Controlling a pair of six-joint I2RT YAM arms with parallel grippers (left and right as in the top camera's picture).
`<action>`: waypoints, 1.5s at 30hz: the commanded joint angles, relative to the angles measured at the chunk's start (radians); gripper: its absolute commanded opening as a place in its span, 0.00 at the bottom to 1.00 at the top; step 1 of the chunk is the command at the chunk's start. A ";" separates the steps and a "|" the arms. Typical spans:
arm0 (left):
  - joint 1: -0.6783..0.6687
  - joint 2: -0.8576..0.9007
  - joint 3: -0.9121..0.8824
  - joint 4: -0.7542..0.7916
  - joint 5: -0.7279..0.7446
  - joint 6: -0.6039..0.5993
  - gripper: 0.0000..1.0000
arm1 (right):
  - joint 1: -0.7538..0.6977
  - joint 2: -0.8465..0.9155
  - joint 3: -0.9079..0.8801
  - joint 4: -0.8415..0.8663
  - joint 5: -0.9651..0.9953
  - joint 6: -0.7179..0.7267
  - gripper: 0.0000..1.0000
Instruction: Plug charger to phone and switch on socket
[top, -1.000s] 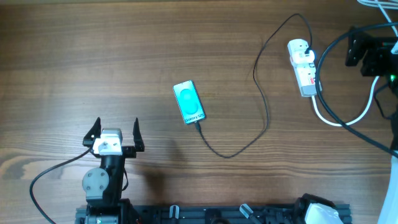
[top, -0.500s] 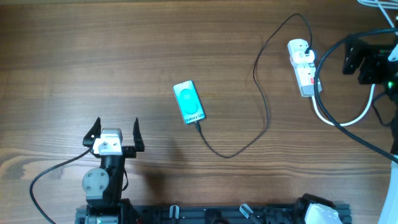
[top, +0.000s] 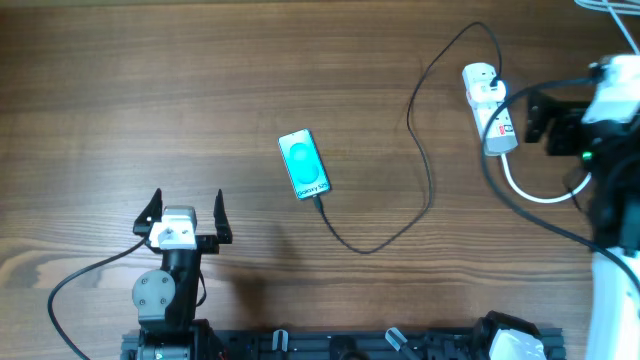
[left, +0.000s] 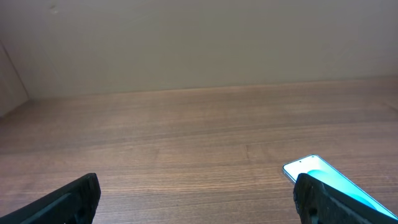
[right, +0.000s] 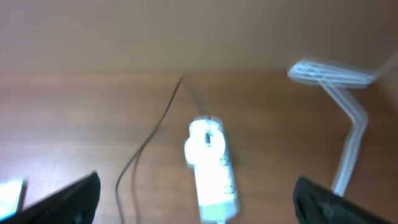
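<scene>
Overhead, the phone (top: 304, 165) is seen lying flat near the middle of the worktop (top: 120, 80), screen up. The charger (top: 428, 185) is looped across the wood, its plug tip set against the phone's near end and its white adapter seated at the far end of the socket (top: 492, 128), which is laid by the right edge towards the far corner. The right gripper (top: 535, 118) is moving high above the worktop, jaws spread wide and empty. The left gripper (top: 187, 208) is placed by the near edge, jaws likewise apart, nothing held.

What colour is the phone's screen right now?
The phone shows teal-blue with a pale oval; clearest in overhead view.
</scene>
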 joint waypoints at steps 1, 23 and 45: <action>-0.001 -0.009 -0.006 -0.004 -0.005 -0.010 1.00 | 0.010 -0.079 -0.343 0.338 -0.275 -0.016 1.00; -0.001 -0.009 -0.006 -0.004 -0.005 -0.010 1.00 | 0.245 -0.267 -1.023 0.755 -0.072 -0.019 1.00; -0.001 -0.009 -0.006 -0.004 -0.005 -0.010 1.00 | 0.351 -0.871 -1.023 0.487 -0.072 0.008 1.00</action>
